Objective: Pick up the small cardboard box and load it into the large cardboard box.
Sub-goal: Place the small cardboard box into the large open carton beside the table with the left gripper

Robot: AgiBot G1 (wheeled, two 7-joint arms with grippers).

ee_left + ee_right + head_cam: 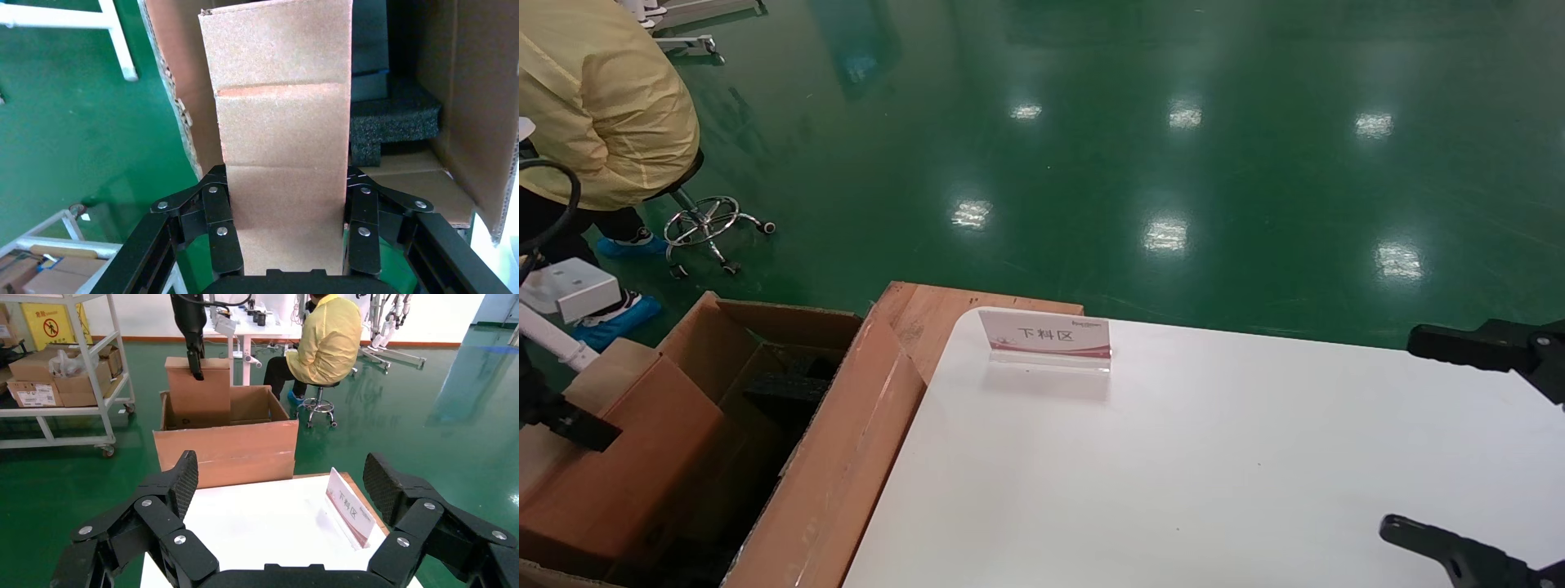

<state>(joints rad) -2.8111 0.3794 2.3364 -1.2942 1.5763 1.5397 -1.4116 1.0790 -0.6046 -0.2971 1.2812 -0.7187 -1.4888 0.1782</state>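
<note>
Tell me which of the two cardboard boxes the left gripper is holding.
The small cardboard box, sealed, clamped in the left gripper above the large cardboard box, which stands open with black foam inside.

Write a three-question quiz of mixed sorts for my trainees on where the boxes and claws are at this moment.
1. True or false: the small cardboard box lies on the white table.
2. Which claw grips the small cardboard box? A. left claw B. right claw
3. Fill in: the small cardboard box hangs over the open ____.

Key:
1. False; it is held off the table.
2. A; the right claw is open over the table.
3. large cardboard box, with black foam inside.
</note>
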